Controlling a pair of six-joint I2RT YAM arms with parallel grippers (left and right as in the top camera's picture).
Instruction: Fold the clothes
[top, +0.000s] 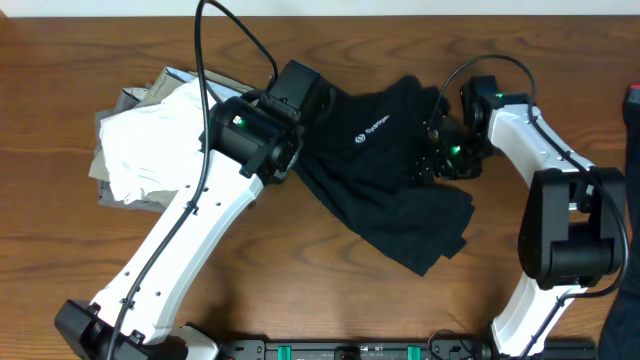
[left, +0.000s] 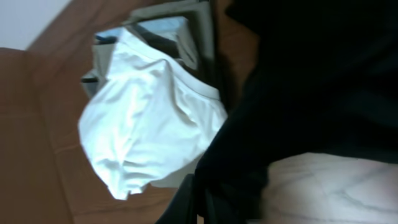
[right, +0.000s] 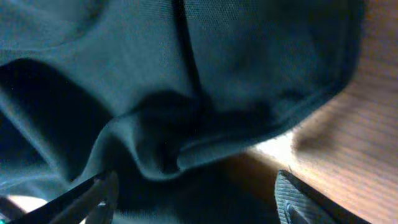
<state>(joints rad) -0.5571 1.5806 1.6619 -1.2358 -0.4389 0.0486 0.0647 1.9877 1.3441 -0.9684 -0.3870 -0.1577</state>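
Loosely crumpled, the black T-shirt (top: 385, 190) lies in the middle of the table (top: 60, 60) (small white print facing up). The right gripper (right: 196, 193) stands wide, with cloth bunched between its fingers (right: 93, 196). The left gripper (top: 303, 92) is closed at the shirt's left edge. A white garment (top: 150, 150) lies further left.

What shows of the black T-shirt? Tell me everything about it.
The black T-shirt is soft, matte knit fabric, lying crumpled and unfolded on the wooden table, near its centre. A small white print faces up. The left gripper looks shut on its edge toward the white garment, which lies beside it. The right gripper stands open astride a raised fold with a stitched hem on the opposite side.
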